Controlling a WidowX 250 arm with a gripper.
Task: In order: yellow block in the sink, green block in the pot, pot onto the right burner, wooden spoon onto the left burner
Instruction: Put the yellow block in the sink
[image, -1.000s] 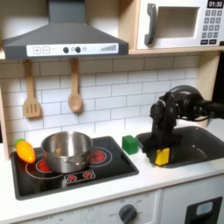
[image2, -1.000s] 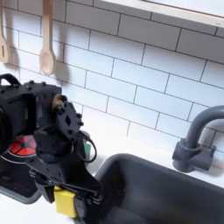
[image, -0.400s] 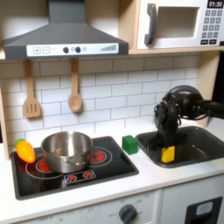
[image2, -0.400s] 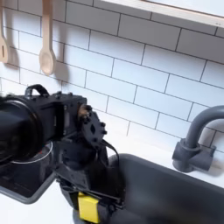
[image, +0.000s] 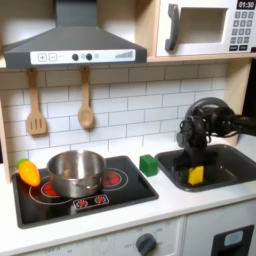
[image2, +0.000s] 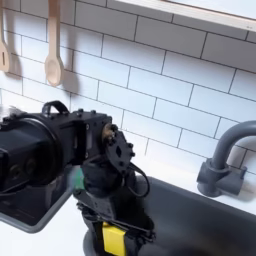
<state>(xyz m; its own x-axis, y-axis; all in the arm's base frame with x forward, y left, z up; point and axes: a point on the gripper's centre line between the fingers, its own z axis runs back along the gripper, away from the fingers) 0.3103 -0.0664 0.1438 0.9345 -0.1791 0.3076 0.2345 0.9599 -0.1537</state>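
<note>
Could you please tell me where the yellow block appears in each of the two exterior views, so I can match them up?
First exterior view: the yellow block sits right of centre, low in the sink, under the gripper.
Second exterior view: the yellow block is at the bottom edge, just left of centre, between the gripper's fingers.
Shared landmark: the wooden spoon hanging on the tiles.

The arm (image2: 50, 150) was black all over, built of boxy, blocky segments with rounded motor housings at the joints. In the second exterior view thin black cables looped out from the wrist and curved back into the body. Small black screw heads dotted the flat faces near the wrist. The gripper (image2: 114, 236) was black as well, with a squared frame and straight fingers (image2: 128, 233). In the first exterior view the arm (image: 215, 118) showed as a dark mass with a round hump at its top.
</note>
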